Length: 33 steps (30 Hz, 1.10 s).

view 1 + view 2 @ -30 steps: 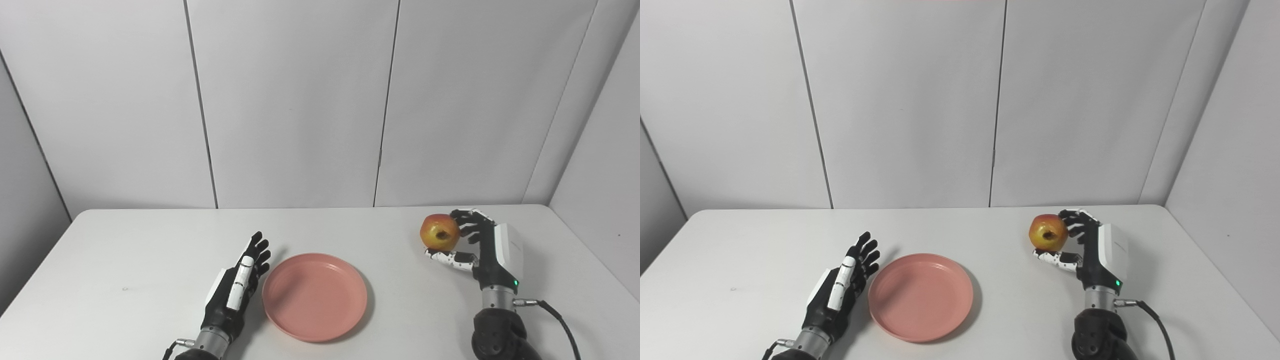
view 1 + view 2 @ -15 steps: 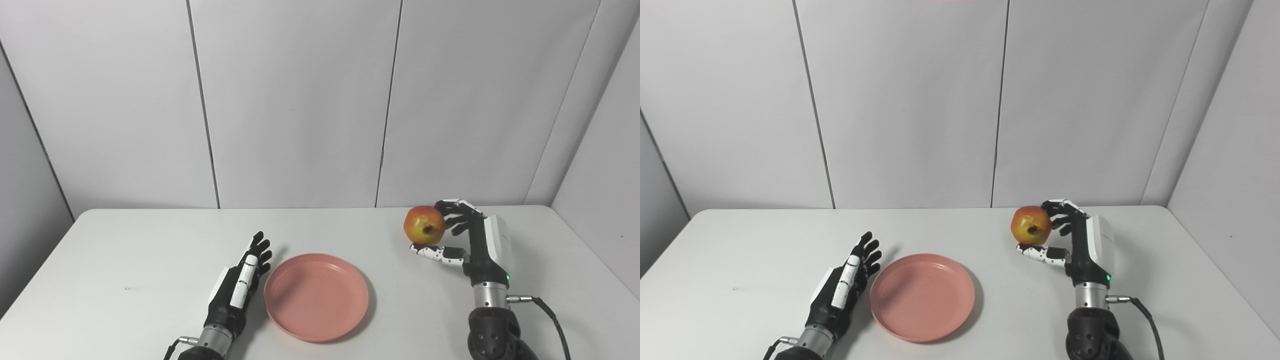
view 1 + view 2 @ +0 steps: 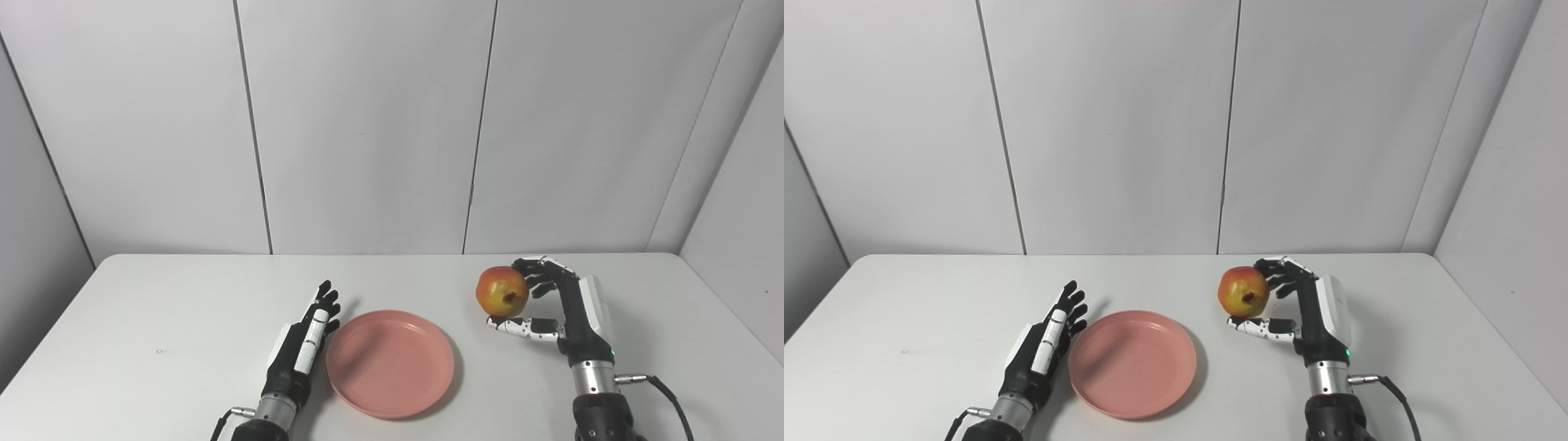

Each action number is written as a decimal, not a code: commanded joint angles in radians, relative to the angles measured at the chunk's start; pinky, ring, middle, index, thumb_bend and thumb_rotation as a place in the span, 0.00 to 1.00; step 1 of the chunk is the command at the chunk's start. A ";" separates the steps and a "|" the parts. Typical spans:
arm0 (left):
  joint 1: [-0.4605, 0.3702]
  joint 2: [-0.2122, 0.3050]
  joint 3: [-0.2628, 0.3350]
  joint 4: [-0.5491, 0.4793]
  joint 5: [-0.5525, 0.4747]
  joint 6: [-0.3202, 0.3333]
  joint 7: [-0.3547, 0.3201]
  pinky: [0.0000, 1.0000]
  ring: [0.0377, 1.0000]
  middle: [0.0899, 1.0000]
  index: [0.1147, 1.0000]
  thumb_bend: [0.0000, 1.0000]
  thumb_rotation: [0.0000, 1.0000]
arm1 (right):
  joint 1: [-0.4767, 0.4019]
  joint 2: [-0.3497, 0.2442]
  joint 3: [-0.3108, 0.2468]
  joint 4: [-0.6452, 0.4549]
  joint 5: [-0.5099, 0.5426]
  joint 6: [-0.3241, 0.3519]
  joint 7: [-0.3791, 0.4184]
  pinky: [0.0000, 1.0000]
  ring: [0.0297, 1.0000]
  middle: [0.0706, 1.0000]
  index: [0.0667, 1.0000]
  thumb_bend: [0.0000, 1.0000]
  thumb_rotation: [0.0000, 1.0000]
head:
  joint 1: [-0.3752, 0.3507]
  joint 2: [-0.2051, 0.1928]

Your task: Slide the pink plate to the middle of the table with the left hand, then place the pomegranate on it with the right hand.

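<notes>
One white desk (image 3: 153, 318) carries one pink plate (image 3: 390, 364) near its middle. The left hand (image 3: 300, 353) lies beside it, fingers released. The right hand (image 3: 566, 309) grasps one pomegranate (image 3: 501, 291) above the desk, right of the plate.

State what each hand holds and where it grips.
The right hand holds the pomegranate, fingers over its top and right side, thumb beneath. The left hand holds nothing.

Bare table (image 3: 184, 306) flanks plate (image 3: 390, 364)
</notes>
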 commanded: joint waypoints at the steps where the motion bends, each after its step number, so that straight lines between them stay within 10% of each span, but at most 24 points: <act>1: 0.008 -0.021 -0.008 0.029 0.011 -0.032 0.018 0.93 0.96 0.98 0.98 0.51 1.00 | -0.030 0.003 0.002 -0.049 0.012 -0.057 0.015 0.40 0.47 0.42 0.50 0.52 0.00 | 0.003 0.001; 24: 0.020 -0.035 -0.013 0.010 0.122 0.002 0.154 0.87 0.90 0.92 0.91 0.50 1.00 | -0.033 0.113 0.133 -0.060 -0.057 -0.095 0.117 0.38 0.44 0.41 0.50 0.52 0.00 | 0.007 0.004; 33: 0.012 -0.032 -0.009 0.018 0.033 -0.020 0.060 0.92 0.96 0.98 0.97 0.51 1.00 | -0.058 0.125 0.182 0.015 -0.124 -0.117 0.108 0.38 0.43 0.41 0.49 0.52 0.00 | 0.007 0.003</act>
